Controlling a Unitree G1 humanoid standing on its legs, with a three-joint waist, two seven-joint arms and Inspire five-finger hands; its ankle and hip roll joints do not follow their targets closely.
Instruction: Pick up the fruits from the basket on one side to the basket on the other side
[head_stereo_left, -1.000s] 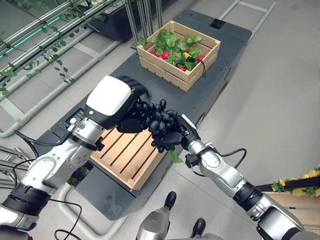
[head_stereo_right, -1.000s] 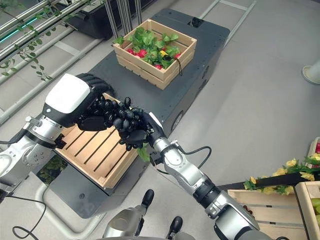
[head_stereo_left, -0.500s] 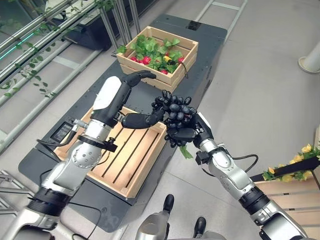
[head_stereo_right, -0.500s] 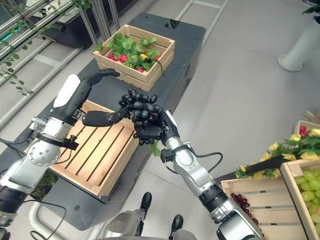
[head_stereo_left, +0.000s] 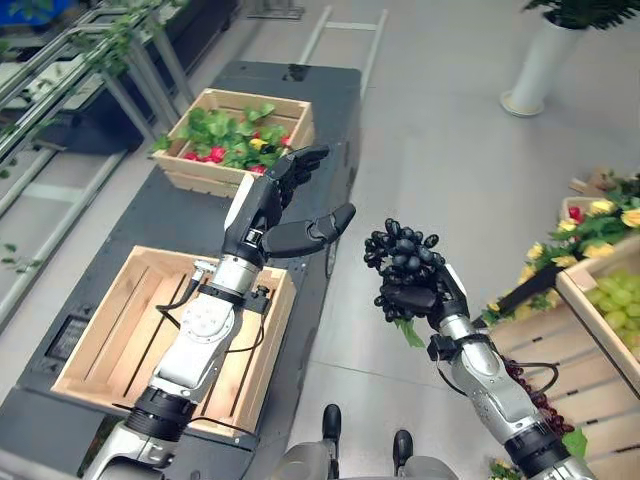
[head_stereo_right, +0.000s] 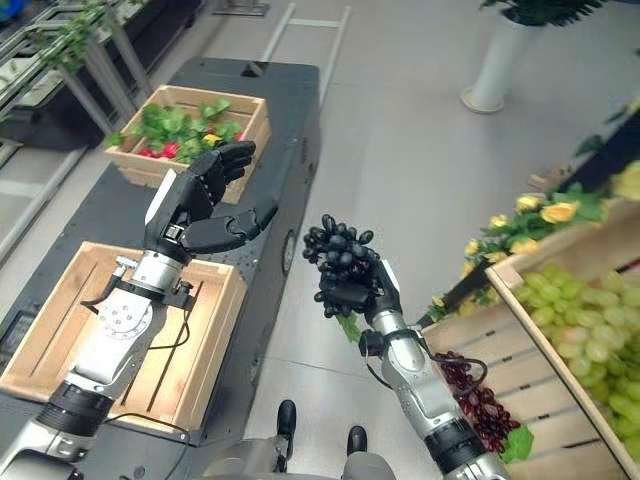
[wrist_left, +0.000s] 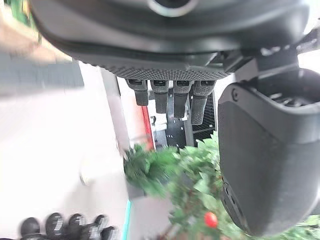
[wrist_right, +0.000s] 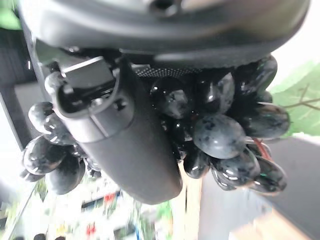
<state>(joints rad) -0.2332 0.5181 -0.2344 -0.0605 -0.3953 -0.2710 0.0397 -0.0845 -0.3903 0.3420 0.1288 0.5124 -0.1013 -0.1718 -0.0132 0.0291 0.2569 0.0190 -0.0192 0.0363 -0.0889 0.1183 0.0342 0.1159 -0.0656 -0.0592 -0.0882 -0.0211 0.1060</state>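
While two slatted wooden crates sit on the dark grey platform, one bunch of black grapes (head_stereo_left: 401, 262) is held aloft over the pale floor to the platform's right, clamped in the right hand (head_stereo_left: 418, 298), whose fingers and thumb curl round the lower part of the cluster so that the round, glossy berries bulge out above and beside the palm; a green leaf hangs beneath the hand. The left hand (head_stereo_left: 280, 214) hovers apart from the grapes, to their left, above the platform's edge, fingers straight and spread, thumb extended, holding nothing. The near crate (head_stereo_left: 112, 330) shows bare slats. The far crate (head_stereo_left: 232, 139) holds green leaves with red and yellow fruits. One further wooden crate (head_stereo_right: 575, 336), at right, holds green grapes; dark red grapes (head_stereo_right: 470, 399) lie below it.
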